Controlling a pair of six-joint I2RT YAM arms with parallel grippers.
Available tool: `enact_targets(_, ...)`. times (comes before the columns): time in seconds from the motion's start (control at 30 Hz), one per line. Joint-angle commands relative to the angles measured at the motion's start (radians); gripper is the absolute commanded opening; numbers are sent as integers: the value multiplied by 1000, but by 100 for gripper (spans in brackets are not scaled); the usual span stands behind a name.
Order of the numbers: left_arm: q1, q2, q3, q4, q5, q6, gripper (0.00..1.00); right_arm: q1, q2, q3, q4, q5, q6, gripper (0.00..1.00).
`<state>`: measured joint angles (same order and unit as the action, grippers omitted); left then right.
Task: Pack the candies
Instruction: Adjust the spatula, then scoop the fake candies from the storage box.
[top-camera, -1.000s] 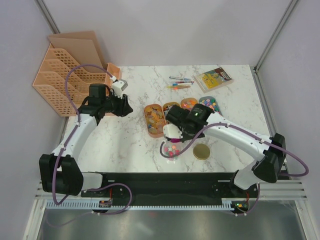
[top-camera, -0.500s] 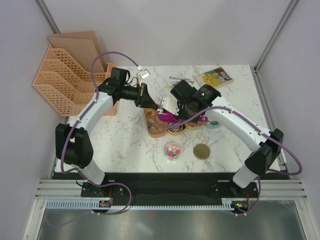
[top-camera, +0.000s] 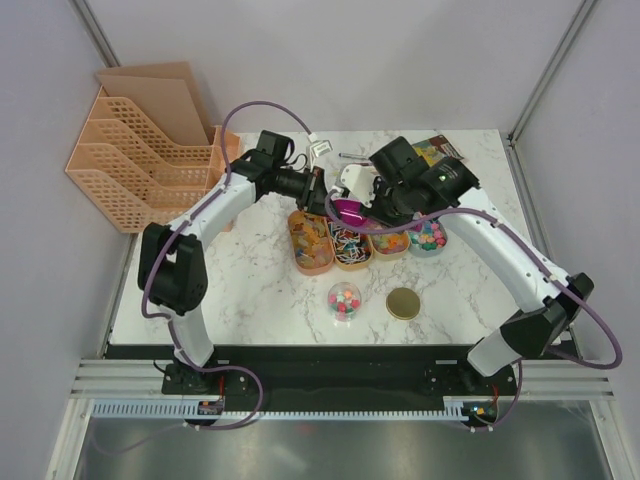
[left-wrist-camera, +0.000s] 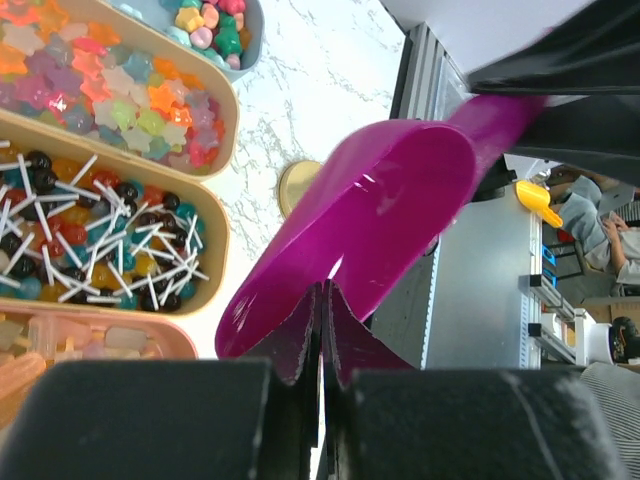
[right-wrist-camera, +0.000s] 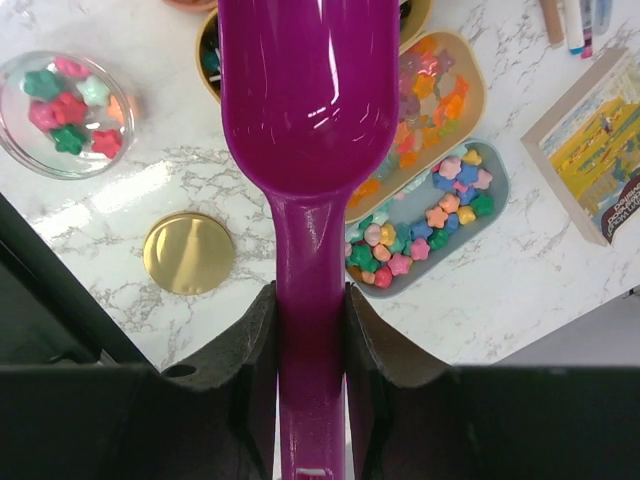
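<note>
Marble tabletop (top-camera: 250, 290) fills your workspace. Nearest you, on the near side of the row of four trays (top-camera: 313, 271), stands a small clear jar (right-wrist-camera: 60, 172) with a few red, green and pink star candies (top-camera: 344, 297) in it. A round gold lid (right-wrist-camera: 188, 253) lies flat just to its right, apart from it.

Most of the candies lie in the row of trays. From its left end you see yellow-orange gummies (top-camera: 310, 238), then dark, red and teal balls on white sticks (left-wrist-camera: 95, 235). Next come translucent orange and pink stars (right-wrist-camera: 440, 95), and at the right end pastel stars (right-wrist-camera: 430, 215) in a blue-grey tray.

Just above the far edge of that row hangs the purple scoop (right-wrist-camera: 308, 100). Your right gripper (right-wrist-camera: 311, 310) is clamped on its handle, one finger on each side. Your left gripper (left-wrist-camera: 322, 330) has its fingers pressed together, their tips at the scoop's front lip. You cannot tell from these views whether they pinch the lip or only touch it.

Beyond the row, on its far side, lie thin coloured pens (right-wrist-camera: 575, 20) and a picture book (right-wrist-camera: 590, 150). Well to the left of the row, orange mesh file racks (top-camera: 120, 160) stand at the table's edge.
</note>
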<state>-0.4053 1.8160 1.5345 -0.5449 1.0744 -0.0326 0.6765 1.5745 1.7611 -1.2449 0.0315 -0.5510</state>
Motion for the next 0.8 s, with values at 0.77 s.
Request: enact_targets(0.77,65,-151,-247,71,-593,270,2,-414,-163,-322,88,-174,368,0)
